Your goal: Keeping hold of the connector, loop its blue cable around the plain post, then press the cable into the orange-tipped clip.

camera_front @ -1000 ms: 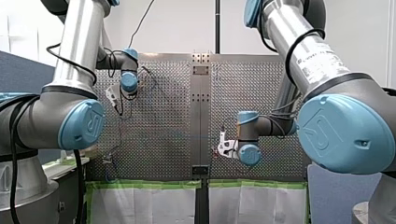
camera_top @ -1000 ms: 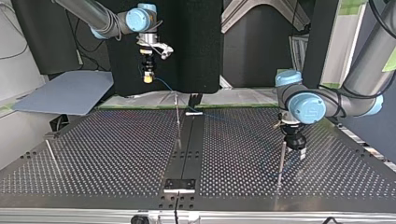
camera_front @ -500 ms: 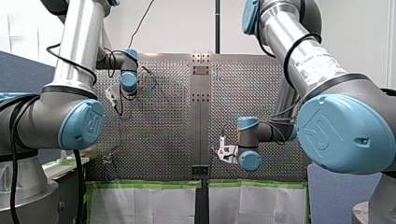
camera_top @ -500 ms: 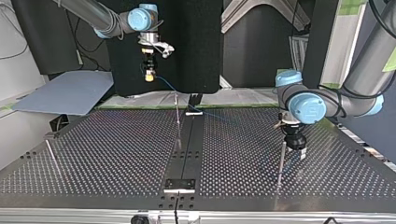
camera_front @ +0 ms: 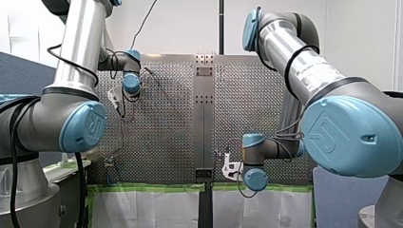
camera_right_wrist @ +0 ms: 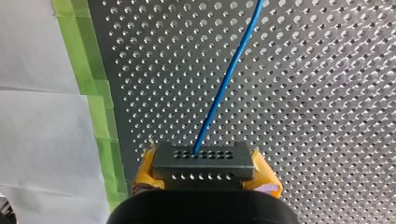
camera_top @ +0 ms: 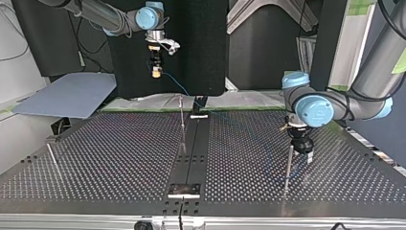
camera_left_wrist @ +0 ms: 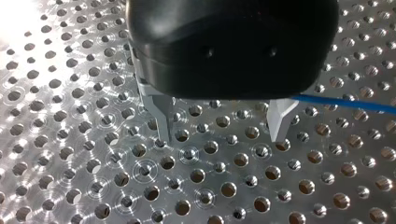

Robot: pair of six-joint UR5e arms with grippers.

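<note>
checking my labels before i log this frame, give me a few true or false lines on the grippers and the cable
1. My right gripper is shut on the connector, and the blue cable runs out ahead of it. True.
2. My left gripper is open. True.
3. The blue cable lies between my left gripper's fingers. False: nothing is between them; the cable passes beside one finger, outside the gap.
4. In the top view my right gripper rests on the table. False: it hangs well above the table's far edge.
5. In the right wrist view, green tape runs along the table's edge. True.
</note>
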